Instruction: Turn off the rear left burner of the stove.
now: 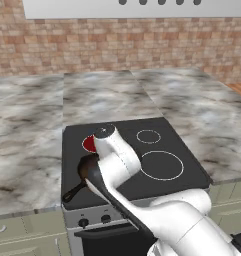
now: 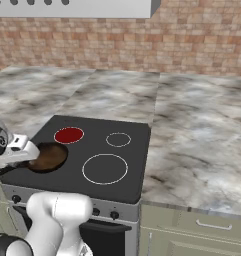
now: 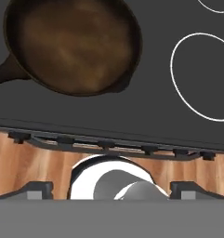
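Observation:
The stove (image 1: 189, 150) is a black glass cooktop set in a marble counter. Its rear left burner (image 2: 69, 134) glows red; in the left base view the rear left burner (image 1: 87, 144) is partly hidden behind my arm. In the hand view my gripper (image 3: 111, 190) is open with nothing between its fingers, and the two fingertips (image 3: 36, 189) stand far apart. It hangs in front of the stove's front edge, looking down on a row of small black knobs (image 3: 105, 144). Two of the knobs (image 1: 83, 222) also show on the silver front panel.
A dark frying pan (image 3: 74, 46) sits on the front left burner, handle pointing left, just beyond the knob row. A large white ring (image 2: 105, 168) lies front right and a small ring (image 2: 118, 139) rear right. Marble counter (image 2: 202, 150) flanks the stove; wooden floor (image 3: 20, 167) lies below.

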Controlling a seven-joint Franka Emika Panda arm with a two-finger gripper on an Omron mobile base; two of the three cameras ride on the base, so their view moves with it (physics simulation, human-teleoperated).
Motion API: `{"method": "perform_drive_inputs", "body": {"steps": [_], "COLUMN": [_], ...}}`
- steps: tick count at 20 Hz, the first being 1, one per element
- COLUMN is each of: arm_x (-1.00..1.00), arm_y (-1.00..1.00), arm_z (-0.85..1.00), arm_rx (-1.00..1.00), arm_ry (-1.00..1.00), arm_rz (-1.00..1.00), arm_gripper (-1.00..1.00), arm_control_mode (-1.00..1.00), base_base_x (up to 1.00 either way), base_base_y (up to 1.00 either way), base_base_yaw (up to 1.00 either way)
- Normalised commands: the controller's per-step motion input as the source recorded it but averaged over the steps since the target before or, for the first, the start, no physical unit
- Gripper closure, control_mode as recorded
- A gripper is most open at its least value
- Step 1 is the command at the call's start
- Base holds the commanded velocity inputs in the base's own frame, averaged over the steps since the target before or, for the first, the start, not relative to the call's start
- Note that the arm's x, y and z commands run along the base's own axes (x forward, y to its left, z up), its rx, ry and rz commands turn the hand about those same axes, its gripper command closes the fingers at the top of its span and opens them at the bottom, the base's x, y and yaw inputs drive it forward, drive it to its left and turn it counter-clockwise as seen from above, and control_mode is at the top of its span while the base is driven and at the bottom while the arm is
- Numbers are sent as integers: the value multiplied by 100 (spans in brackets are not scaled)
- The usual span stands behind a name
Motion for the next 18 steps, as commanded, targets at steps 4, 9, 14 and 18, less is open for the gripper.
{"method": "perform_drive_inputs", "body": {"steps": [4,9,14,18], "arm_x": [-11,-16,-17,-3], "arm_y": [23,26,15,33], "arm_z": [-58,-57,-50,-50], "arm_rx": [-33,-38,-35,-36], "arm_ry": [12,13,13,13], "arm_rz": [25,28,24,21], "arm_gripper": [-100,-100,-100,-100], "arm_control_mode": [-100,-100,-100,-100], "base_base_x": [0,0,0,0], "base_base_y": [0,0,0,0], "base_base_yaw": [0,0,0,0]}}
